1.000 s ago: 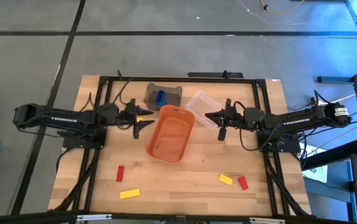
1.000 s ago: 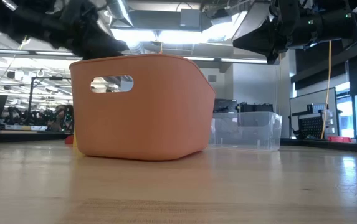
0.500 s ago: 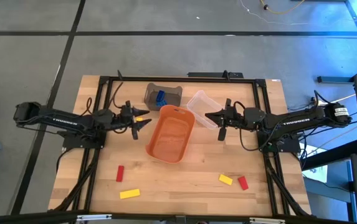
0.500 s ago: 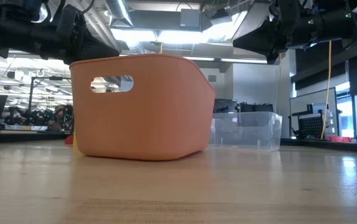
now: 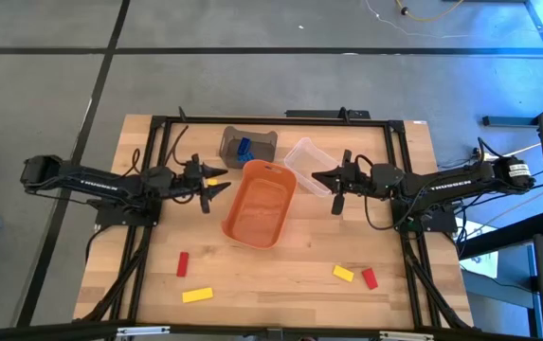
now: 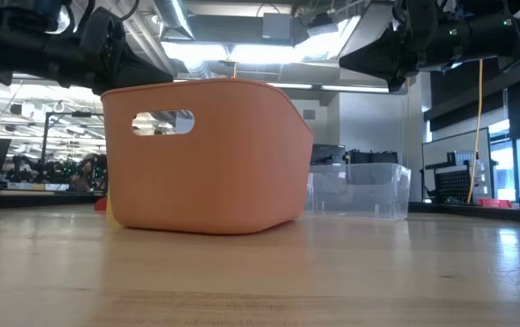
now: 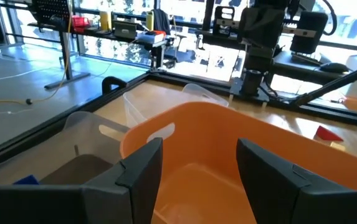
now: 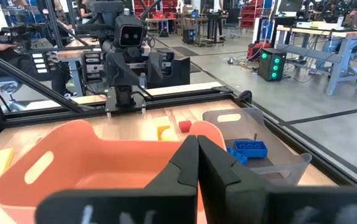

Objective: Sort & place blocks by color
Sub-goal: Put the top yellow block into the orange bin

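My left gripper (image 5: 220, 180) (image 7: 197, 168) hovers open at the left side of the orange tub (image 5: 260, 203), fingers level and pointing at it, with nothing between them. A yellow block (image 5: 212, 180) (image 8: 163, 131) shows on the table beneath it, and a red block (image 8: 184, 126) lies beside that one. My right gripper (image 5: 316, 176) (image 8: 197, 155) is shut and hovers over the clear bin (image 5: 309, 163), right of the tub. Blue blocks (image 5: 244, 149) (image 8: 248, 149) lie in the grey bin (image 5: 252, 142). Loose on the near table are a red block (image 5: 183, 263), a yellow bar (image 5: 197, 295), a yellow block (image 5: 344, 274) and a red block (image 5: 370, 278).
The orange tub (image 6: 205, 154) stands mid-table and hides most of what lies behind it in the low view. The clear bin (image 6: 358, 189) sits to its right. A black frame (image 5: 157, 123) runs round the table's edges. There is free wood along the near side, between the loose blocks.
My left gripper has tipped from slanting down to nearly level, drawing slightly toward the table's left. It has been still for the last half second. My right arm has kept still.
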You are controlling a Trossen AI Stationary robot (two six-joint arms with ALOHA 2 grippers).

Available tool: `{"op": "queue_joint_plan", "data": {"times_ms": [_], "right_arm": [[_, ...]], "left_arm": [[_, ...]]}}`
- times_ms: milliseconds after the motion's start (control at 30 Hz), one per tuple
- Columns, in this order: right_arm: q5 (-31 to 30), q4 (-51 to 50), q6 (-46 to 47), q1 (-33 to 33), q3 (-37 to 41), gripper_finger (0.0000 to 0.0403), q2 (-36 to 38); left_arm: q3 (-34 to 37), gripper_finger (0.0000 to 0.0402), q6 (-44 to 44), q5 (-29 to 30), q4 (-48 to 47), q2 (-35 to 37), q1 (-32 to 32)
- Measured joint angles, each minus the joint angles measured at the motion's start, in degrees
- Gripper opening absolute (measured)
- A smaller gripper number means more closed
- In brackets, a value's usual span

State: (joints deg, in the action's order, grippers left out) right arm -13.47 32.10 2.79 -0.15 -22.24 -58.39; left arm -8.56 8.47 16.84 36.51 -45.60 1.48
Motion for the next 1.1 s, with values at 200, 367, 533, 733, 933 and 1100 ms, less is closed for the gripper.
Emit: {"op": "queue_joint_plan", "data": {"times_ms": [200, 367, 533, 733, 933, 1100], "right_arm": [[0.04, 0.31, -0.16, -0.01, 0.00, 0.0000, 0.06], [0.09, 0.31, -1.30, -0.01, 0.00, 0.0000, 0.07], [0.11, 0.33, 1.40, -0.01, 0.00, 0.0000, 0.09], [0.11, 0.35, 4.41, 0.01, 0.00, 0.0000, 0.09], [0.11, 0.31, 4.63, -0.01, 0.00, 0.0000, 0.09], [0.11, 0.24, 4.65, -0.01, 0.00, 0.0000, 0.09]], "left_arm": [[-0.02, 0.0196, -0.03, 0.00, 0.37, 0.00, 0.00], [-0.02, 0.0196, -0.05, 0.02, 0.37, 0.00, 0.00], [-0.02, 0.0196, -0.09, 0.02, 0.42, 0.00, 0.00], [-0.04, 0.0196, -0.09, 0.02, 0.36, 0.50, 0.00], [-0.13, 0.0196, -1.11, 0.02, 0.22, 0.76, -0.02], [-0.13, 0.0196, -1.54, -0.06, -0.37, 0.76, -0.02]]}}
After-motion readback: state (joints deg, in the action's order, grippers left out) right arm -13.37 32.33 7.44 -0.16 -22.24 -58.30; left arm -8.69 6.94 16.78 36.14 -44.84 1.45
